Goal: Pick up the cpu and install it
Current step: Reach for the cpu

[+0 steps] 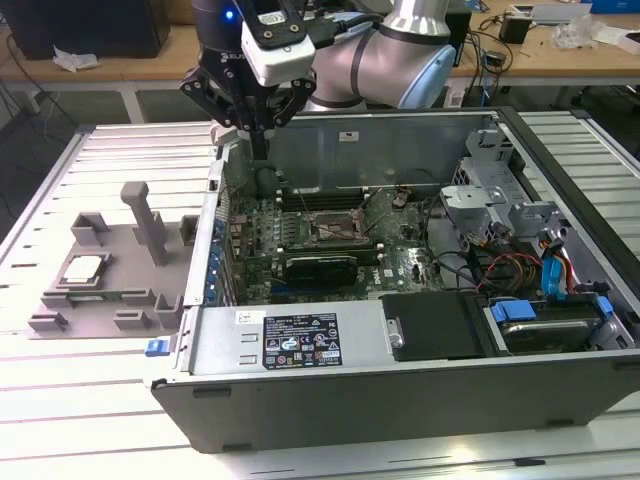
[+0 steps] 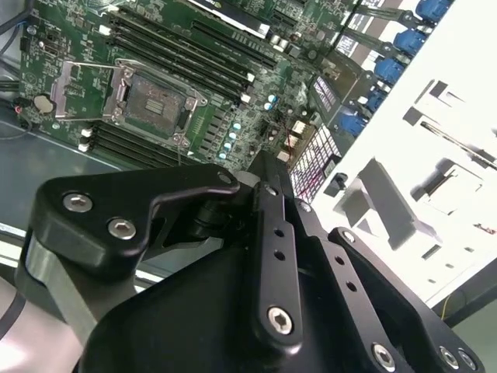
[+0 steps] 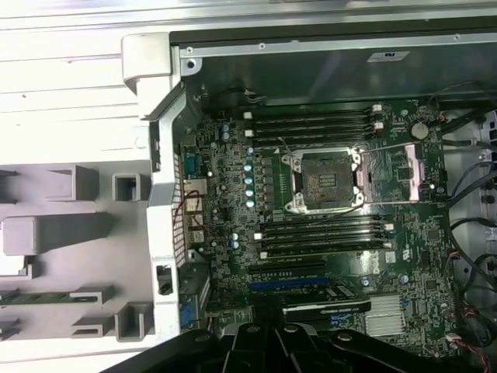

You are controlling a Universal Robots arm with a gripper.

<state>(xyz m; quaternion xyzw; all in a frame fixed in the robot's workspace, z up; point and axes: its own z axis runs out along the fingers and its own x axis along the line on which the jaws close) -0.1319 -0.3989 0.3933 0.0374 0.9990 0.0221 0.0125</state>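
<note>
- While the gripper (image 1: 259, 152) hangs above the far left corner of the open computer case (image 1: 400, 395), as the exterior view shows it, its jaws look drawn together with nothing between them.
- You will find the cpu (image 1: 83, 268) well apart from the gripper. It lies flat in a recess of the grey tray (image 1: 128, 268) on the exterior view's left, outside the case, and has not been picked up.
- The socket (image 3: 322, 180) on the motherboard (image 3: 225, 233) stands bare with its metal frame swung open beside it, as the first wrist view shows, so nothing is installed yet.
- Treat the cpu as light, stiff and thin. I judge its weight will be no trouble, but the smooth metal top is likely slippery and the contacts underneath are probably fragile.
- Take hold, I'd say, across two opposite edges of the square, and keep it level. The tray's raised lips seem to leave little room around it, so favour the pair of edges with the most free space.
- Mind the tall post (image 1: 150, 225) on the tray near the cpu, since it could foul the arm on a careless approach.
</note>
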